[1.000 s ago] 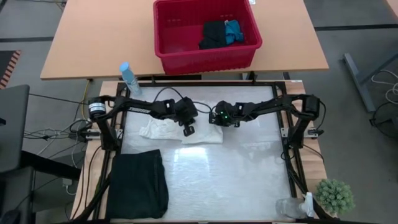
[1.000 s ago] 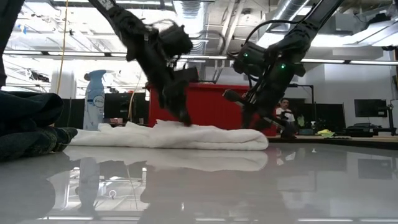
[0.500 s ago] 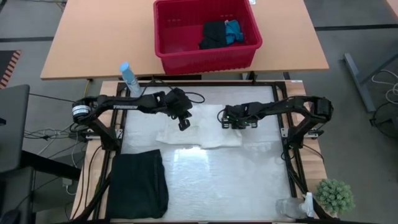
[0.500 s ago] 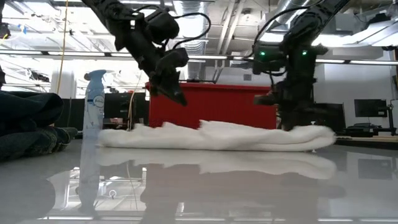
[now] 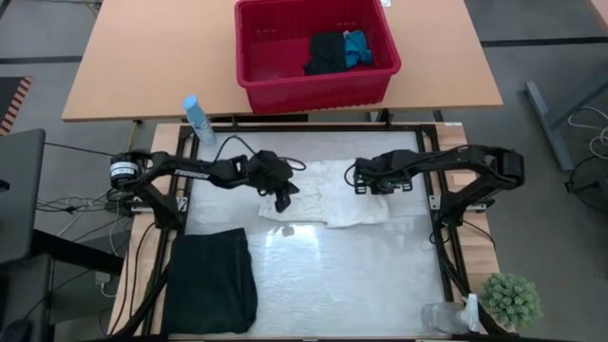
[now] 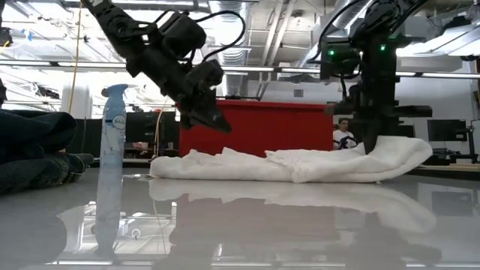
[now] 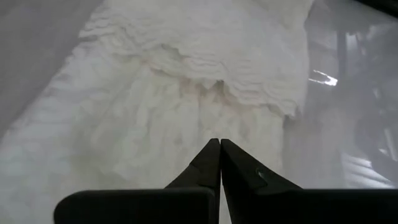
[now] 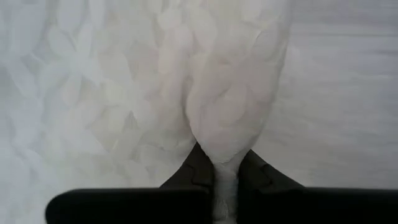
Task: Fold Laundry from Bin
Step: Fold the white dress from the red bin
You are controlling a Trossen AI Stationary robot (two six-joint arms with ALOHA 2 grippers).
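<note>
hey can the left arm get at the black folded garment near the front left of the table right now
Probably yes. The left pincer is shut and empty, hovering above the white garment. The black folded garment lies on the same side with nothing between them. The right pincer pinches the white garment.

One red bin [image 5: 316,57], one white garment [image 5: 328,193], one folded black garment [image 5: 211,281], two spray bottles [image 5: 199,119].

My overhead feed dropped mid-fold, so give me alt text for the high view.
A white garment lies spread on the work table; the right gripper pinches its edge, and the shut left gripper hovers over its other end, holding nothing. A folded black garment lies at the table's near left corner, and a red bin with dark and blue laundry sits behind.
</note>
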